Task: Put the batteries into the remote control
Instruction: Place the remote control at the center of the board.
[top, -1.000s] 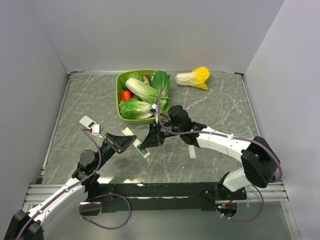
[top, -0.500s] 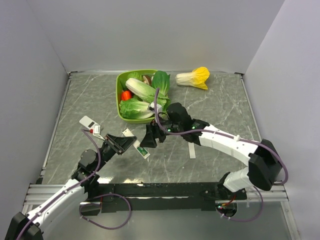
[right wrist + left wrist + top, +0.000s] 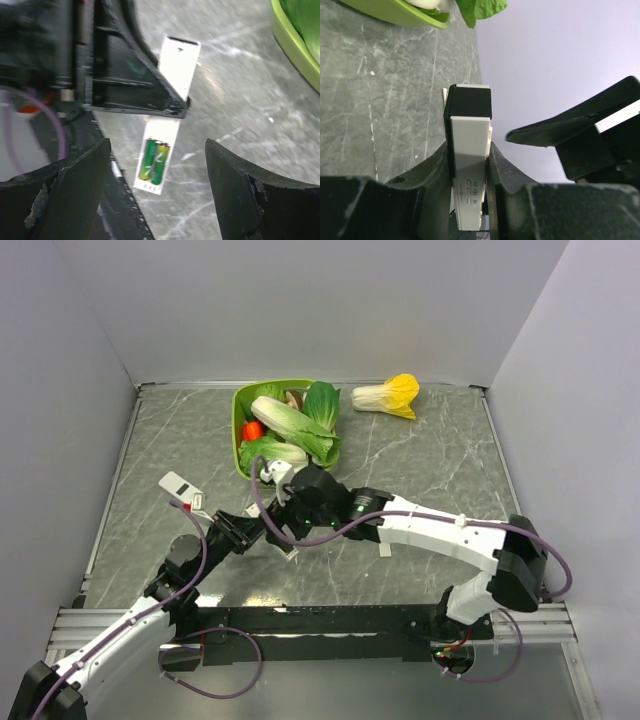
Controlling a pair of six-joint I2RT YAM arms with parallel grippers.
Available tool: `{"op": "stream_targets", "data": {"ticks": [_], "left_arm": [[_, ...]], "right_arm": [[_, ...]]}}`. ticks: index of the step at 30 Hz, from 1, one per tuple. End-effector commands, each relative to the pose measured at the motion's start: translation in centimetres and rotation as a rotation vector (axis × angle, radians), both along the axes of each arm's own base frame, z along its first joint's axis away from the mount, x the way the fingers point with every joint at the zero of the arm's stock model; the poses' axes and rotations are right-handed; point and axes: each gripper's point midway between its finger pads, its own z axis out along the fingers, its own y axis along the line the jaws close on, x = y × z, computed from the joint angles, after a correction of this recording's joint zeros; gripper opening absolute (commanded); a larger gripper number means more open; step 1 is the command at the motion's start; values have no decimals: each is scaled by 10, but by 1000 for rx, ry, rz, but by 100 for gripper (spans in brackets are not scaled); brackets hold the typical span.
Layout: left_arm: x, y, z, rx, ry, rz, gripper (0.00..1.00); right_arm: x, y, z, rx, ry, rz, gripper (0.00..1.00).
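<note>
our left gripper (image 3: 468, 156) pinches the remote control (image 3: 468, 125) by its white casing. our right gripper (image 3: 156, 145) hangs above it, fingers spread wide, holding nothing; the batteries (image 3: 154, 161) lie side by side in the remote's open bay.

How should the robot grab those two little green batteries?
Probably best from straight above, pinching the batteries as a pair across their outer long sides. They lie flat, side by side and touching, in the white remote's open bay, so no finger fits between them. The open right gripper hangs above them, one finger on each side.
</note>
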Motion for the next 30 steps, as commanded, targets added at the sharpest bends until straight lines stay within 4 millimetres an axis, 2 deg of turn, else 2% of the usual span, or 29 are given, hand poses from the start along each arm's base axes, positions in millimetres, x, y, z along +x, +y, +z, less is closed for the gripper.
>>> {"op": "stream_targets", "data": {"ticks": [1, 6, 11, 14, 16, 17, 18, 19, 20, 21, 22, 23, 24, 25, 26, 27, 28, 29, 30], "left_arm": [[-3, 7, -33, 17, 69, 30, 1], [-2, 9, -35, 17, 82, 43, 1], [-3, 10, -37, 17, 89, 45, 1], [-3, 9, -36, 19, 88, 42, 1], [-3, 10, -37, 21, 88, 43, 2], [-4, 9, -37, 23, 91, 39, 6], [-4, 9, -38, 28, 96, 39, 10], [-4, 9, -37, 28, 93, 38, 17], [-4, 10, -37, 36, 99, 43, 36], [-3, 11, -38, 47, 96, 48, 47], [-2, 11, -30, 46, 82, 52, 57], [-1, 15, -38, 78, 110, 69, 77], [-1, 18, -44, 117, 118, 80, 85], [1, 18, -22, 112, 83, 85, 92], [2, 27, -33, 183, 112, 120, 99], [2, 32, -34, 219, 130, 139, 99], [5, 37, -16, 226, 106, 168, 99], [6, 43, -13, 264, 100, 190, 99], [5, 55, -23, 325, 146, 232, 99]], "right_arm": [[15, -2, -12, -123, -72, -72, 83], [9, 8, -32, -176, -50, -61, 81], [7, 12, -42, -212, -53, -53, 70], [7, 11, -45, -226, -55, -43, 56], [7, 9, -45, -235, -62, -37, 40], [6, 7, -45, -239, -64, -33, 33], [6, 5, -47, -245, -70, -29, 21], [8, 2, -44, -243, -81, -33, 17], [7, -1, -45, -254, -87, -33, 13], [9, -6, -47, -270, -101, -29, 9], [10, -11, -45, -274, -112, -30, 7], [12, -16, -45, -282, -121, -31, 5], [15, -26, -53, -311, -138, -15, 4], [16, -31, -51, -303, -148, -2, 4], [16, -36, -53, -301, -147, 10, 2], [15, -45, -59, -303, -156, 28, 1], [21, -53, -62, -300, -154, 29, 1], [16, -54, -64, -285, -144, 71, 0], [17, -63, -73, -303, -166, 105, 0]]}}
